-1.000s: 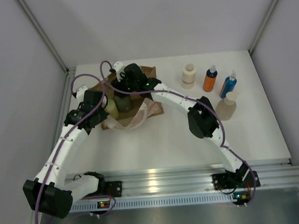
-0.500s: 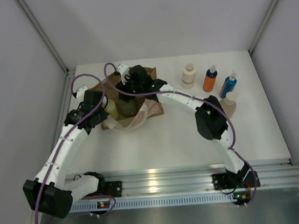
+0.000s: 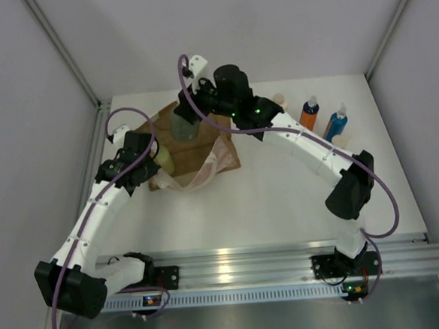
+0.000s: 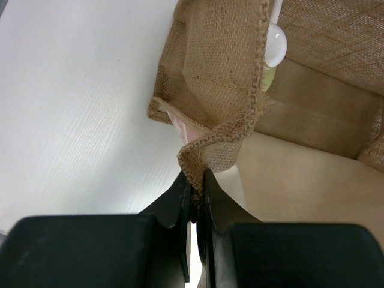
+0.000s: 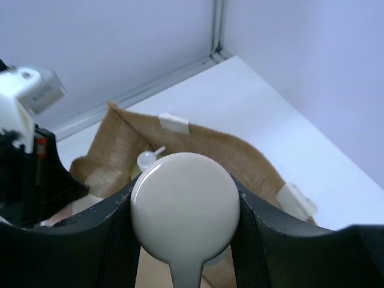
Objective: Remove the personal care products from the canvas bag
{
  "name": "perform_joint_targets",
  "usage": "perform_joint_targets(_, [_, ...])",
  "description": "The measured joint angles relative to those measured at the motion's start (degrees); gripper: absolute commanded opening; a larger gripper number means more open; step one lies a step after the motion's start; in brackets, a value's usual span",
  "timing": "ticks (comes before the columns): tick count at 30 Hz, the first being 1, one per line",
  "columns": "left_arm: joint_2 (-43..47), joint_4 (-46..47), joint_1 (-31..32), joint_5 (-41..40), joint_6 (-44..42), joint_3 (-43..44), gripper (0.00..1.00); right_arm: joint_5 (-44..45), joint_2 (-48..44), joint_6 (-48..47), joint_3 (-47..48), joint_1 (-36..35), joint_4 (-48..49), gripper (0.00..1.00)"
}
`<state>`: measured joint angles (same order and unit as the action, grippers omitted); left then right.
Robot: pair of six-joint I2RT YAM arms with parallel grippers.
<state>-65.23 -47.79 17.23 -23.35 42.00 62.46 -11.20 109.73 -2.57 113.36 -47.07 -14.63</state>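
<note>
The right gripper (image 5: 183, 237) squeezes the grey-green bottle (image 3: 182, 126), up above the far part of the bag (image 3: 203, 147); the left gripper (image 4: 193, 193) pinches the bag's left edge tight; lift the bottle clear first, then carry it right, quickly.

Cream bottle (image 3: 279, 98) right of canvas bag (image 3: 199, 139) mostly behind right arm, yellow-green bottle (image 4: 276, 45) inside bag half hidden by rim

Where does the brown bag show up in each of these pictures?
Top external: canvas bag back-left on the table.
Left wrist: upper right, rim pinched by the left fingers.
Right wrist: centre, behind the held bottle.
Shared landmark: the yellow-green bottle inside the bag.
</note>
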Motion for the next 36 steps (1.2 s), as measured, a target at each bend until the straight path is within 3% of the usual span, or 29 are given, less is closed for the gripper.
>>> perform_joint_targets(12, [0.0,-0.04,0.0,0.0,-0.17,0.02,0.0,12.28,-16.87,-2.95,1.95,3.1,-6.84,0.0])
perform_joint_targets(22, [-0.17,-0.31,0.0,0.42,-0.79,0.39,0.0,24.9,-38.23,-3.26,-31.06,17.77,-3.26,0.0])
perform_joint_targets(28, [-0.31,-0.28,0.0,1.05,-1.42,0.46,0.0,23.3,-36.09,0.94,-53.11,24.87,5.73,0.0])
perform_joint_targets(36, [-0.31,-0.28,-0.07,1.49,-1.9,0.46,0.0,22.53,-30.03,4.48,-61.4,28.5,16.33,0.0])
